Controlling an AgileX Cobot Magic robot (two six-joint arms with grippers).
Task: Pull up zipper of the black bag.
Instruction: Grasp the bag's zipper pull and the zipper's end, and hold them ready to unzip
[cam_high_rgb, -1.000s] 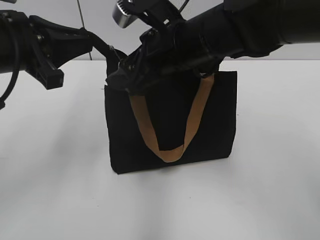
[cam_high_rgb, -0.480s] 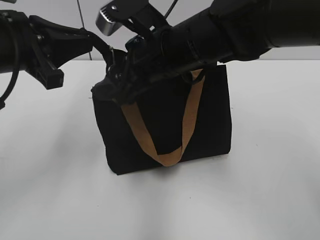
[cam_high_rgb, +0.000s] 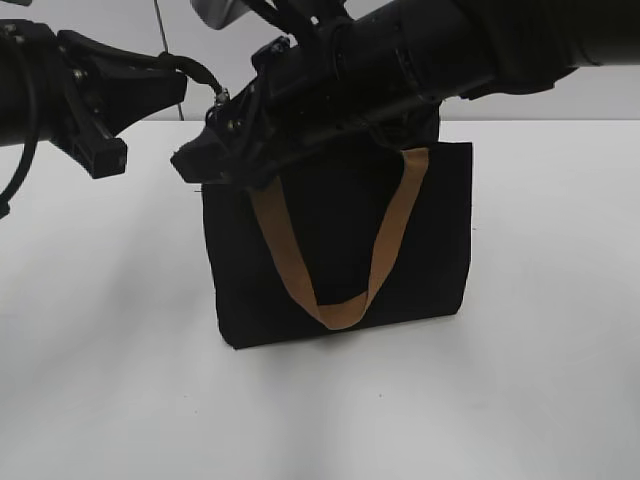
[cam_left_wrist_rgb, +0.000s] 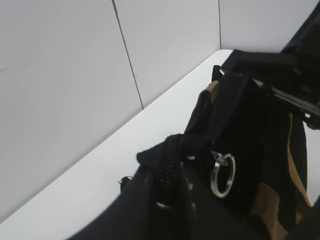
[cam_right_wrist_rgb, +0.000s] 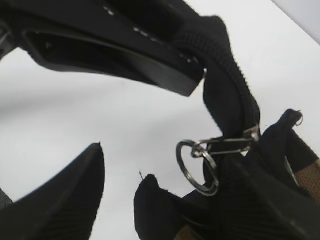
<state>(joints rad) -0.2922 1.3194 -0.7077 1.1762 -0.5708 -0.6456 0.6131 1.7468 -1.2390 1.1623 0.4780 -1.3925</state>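
While the right gripper (cam_high_rgb: 195, 165) sits at the top left corner of the black bag (cam_high_rgb: 340, 250), its fingers (cam_right_wrist_rgb: 65, 200) stand spread beside the silver ring of the zipper (cam_right_wrist_rgb: 197, 167), not gripping it. Left gripper (cam_high_rgb: 215, 100): fingers nearly closed. Bag upright on the white table (cam_high_rgb: 110, 350); tan strap (cam_high_rgb: 335, 300) hangs down front. Pale panelled wall (cam_left_wrist_rgb: 75, 75) behind.
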